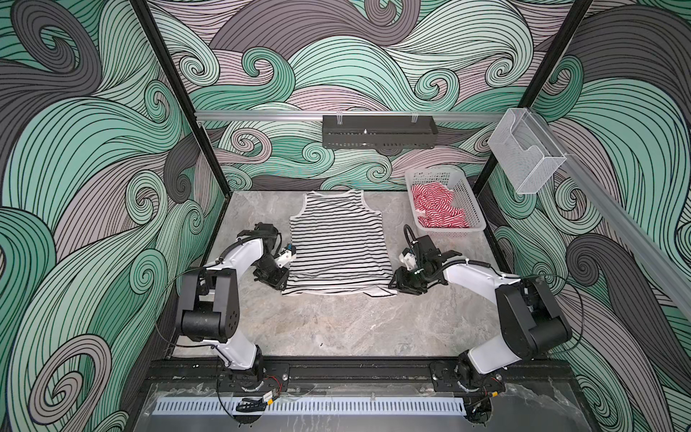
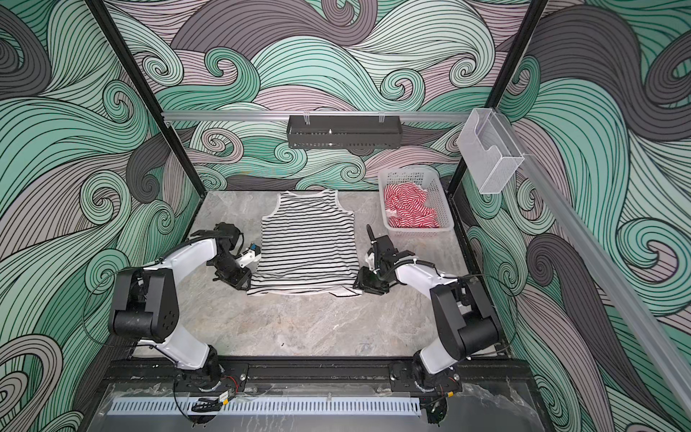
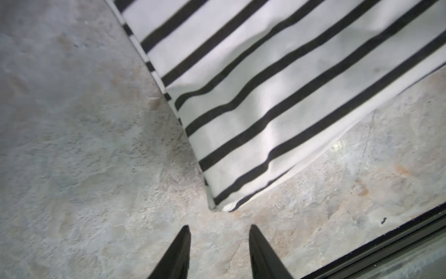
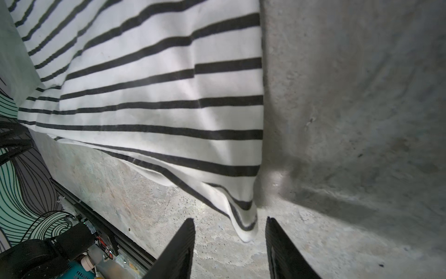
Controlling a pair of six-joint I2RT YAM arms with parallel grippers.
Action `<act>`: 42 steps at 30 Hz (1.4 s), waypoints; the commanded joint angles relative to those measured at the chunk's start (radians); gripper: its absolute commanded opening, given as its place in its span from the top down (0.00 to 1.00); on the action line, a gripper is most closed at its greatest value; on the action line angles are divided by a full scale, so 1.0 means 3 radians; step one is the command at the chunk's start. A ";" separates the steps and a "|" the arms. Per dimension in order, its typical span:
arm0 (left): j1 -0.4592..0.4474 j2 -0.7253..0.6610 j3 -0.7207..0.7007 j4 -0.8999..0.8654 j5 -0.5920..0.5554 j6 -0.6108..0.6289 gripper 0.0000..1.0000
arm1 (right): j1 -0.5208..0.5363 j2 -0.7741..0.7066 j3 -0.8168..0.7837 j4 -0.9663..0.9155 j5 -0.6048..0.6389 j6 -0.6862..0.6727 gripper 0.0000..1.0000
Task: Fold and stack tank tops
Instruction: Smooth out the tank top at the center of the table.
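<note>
The left end effector (image 3: 218,227) hangs low with its jaws apart and nothing between them; the hem corner of the black-striped white top (image 1: 336,243) lies just past its tips, not touching. The right end effector (image 4: 230,218) is also spread and empty, though the other hem corner pokes in between its tips, loose and a little rucked. In both top views the two sit at the top's 7 and 5 o'clock corners. The top lies flat and face-up mid-counter (image 1: 336,329), neck toward 12, hem toward 6, with a small flap of hem doubled under near 5 o'clock. The red top (image 1: 437,207) is bunched inside the basket (image 1: 452,232) at 2 o'clock. By my reading the spreading step looks not quite done and the first fold is not yet begun. The next move likely calls for both to close on the hem corners together, low enough to catch both layers, and pull them apart to straighten the hem so the stripes stay square. Count: two end effectors, two tops, one basket.
</note>
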 commanded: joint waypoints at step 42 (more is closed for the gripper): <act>0.0555 0.0613 0.0623 -0.1426 0.1361 0.0961 1.00 | -0.0336 -0.0580 -0.0239 -0.0115 -0.0454 0.0141 0.92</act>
